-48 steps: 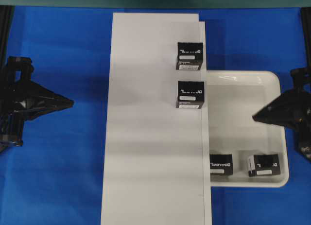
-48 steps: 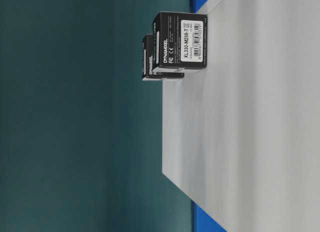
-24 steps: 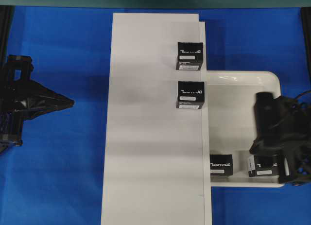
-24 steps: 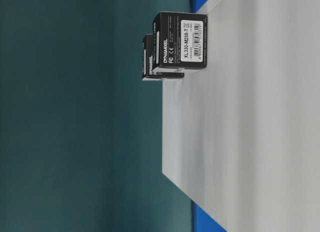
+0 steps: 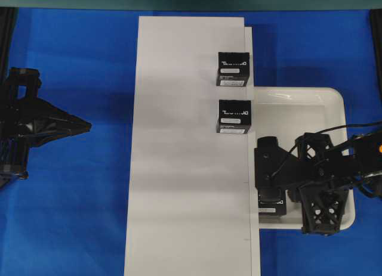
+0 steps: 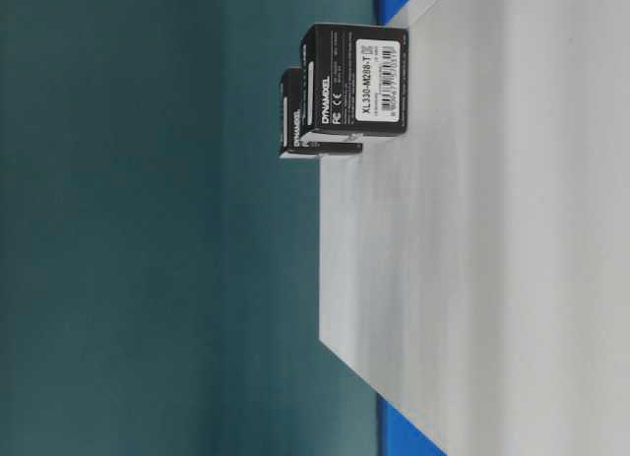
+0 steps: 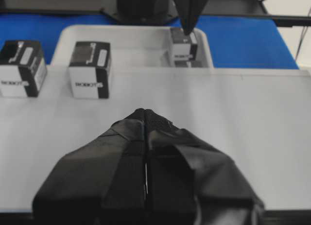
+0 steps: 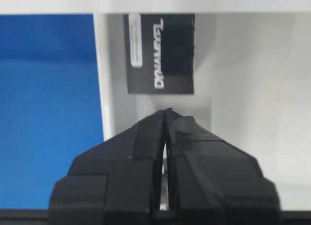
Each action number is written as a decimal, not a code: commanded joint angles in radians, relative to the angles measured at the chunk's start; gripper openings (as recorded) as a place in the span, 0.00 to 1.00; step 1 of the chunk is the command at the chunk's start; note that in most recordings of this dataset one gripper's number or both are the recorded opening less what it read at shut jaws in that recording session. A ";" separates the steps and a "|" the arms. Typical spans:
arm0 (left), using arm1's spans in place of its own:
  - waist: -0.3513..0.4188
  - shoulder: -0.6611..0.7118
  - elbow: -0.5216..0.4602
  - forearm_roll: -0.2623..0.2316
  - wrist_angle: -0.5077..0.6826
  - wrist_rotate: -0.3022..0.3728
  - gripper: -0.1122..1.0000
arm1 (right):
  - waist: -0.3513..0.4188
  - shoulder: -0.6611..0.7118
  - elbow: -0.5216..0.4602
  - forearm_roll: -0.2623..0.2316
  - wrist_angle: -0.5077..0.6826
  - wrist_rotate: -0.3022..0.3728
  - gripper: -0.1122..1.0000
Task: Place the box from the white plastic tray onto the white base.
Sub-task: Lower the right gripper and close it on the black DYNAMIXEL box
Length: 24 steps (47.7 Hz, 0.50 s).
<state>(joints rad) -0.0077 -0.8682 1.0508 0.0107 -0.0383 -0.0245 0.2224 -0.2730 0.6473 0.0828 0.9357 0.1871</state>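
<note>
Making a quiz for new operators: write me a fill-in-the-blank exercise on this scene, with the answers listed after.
1. The number of boxes standing on the white base is ____.
2. The right gripper hovers over the white plastic ____.
3. The fingers of the left gripper are ____.
4. The cloth under the white plastic tray is coloured ____.

Missing words: two; tray; shut; blue

Robotics lab bench, staged for manipulation trials. Work surface covered in plain blue cloth (image 5: pixel 77 67); flat teal backdrop (image 6: pixel 148 279) behind it. Two black robot arms face each other across the bench. Just ahead of the right gripper's (image 8: pixel 165 115) fingertips sits a black retail box (image 8: pixel 160 52) printed with a servo-maker's logo; identical boxes (image 5: pixel 234 116) stand on a white board (image 5: pixel 185 186). No household furnishings visible.
</note>
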 commanded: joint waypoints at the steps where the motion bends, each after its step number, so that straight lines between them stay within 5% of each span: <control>1: 0.000 0.003 -0.025 0.002 -0.005 -0.003 0.04 | 0.002 0.018 -0.006 0.002 -0.032 -0.002 0.18; 7: -0.002 0.005 -0.026 0.002 -0.005 -0.003 0.04 | 0.000 0.018 0.008 0.005 -0.081 -0.002 0.36; 18: -0.003 0.005 -0.026 0.003 -0.005 -0.003 0.04 | 0.034 0.032 0.046 -0.002 -0.158 -0.017 0.93; 24: -0.003 0.005 -0.025 0.002 -0.005 -0.003 0.04 | 0.032 0.044 0.063 0.000 -0.230 -0.014 1.00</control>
<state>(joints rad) -0.0092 -0.8682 1.0492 0.0107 -0.0383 -0.0276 0.2577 -0.2500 0.7072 0.0828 0.7440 0.1718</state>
